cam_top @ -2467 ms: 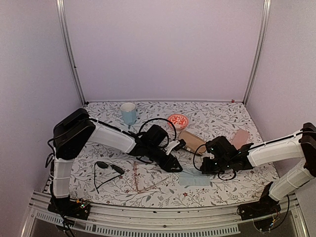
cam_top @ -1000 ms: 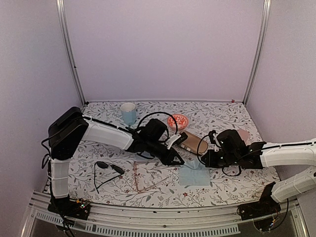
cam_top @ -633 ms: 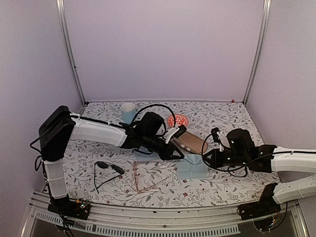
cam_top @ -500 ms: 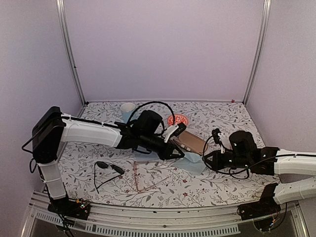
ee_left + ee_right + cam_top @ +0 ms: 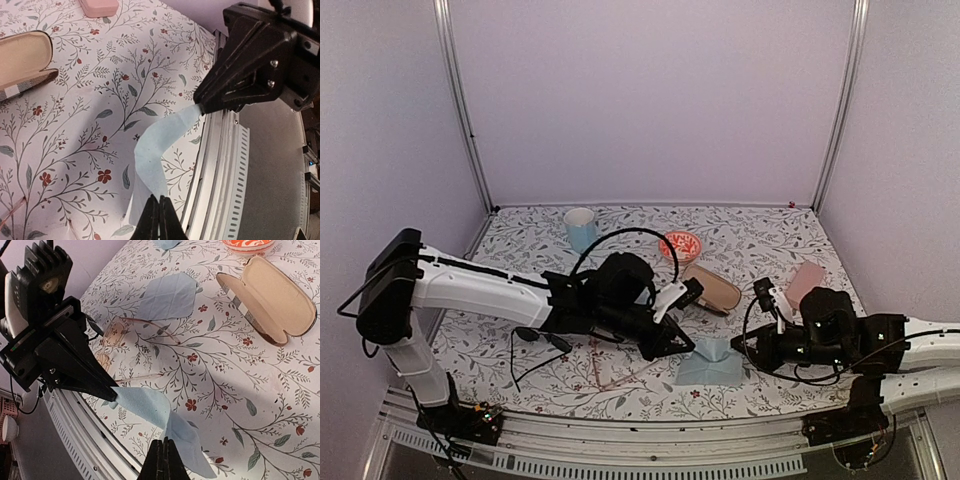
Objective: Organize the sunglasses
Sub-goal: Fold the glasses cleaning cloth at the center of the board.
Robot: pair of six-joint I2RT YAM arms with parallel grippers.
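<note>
Two pairs lying left of centre: black sunglasses (image 5: 538,338) and pinkish glasses (image 5: 116,333)
Both are resting on the floral counter (image 5: 770,240) inside lilac walls (image 5: 650,100); left pincer (image 5: 159,212) and right pincer (image 5: 164,457) are each clamping shut on a blue cloth (image 5: 712,365), having drawn it nearer the front rail (image 5: 650,440) than before.

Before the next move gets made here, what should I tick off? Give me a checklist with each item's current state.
1. Left gripper shut on the blue cloth: ok.
2. Right gripper shut on the same cloth's other end: ok.
3. Brown case open and unobstructed: ok.
4. Black sunglasses put away: not ok, lying on the table.
5. Pink-framed glasses put away: not ok, also on the table.
</note>
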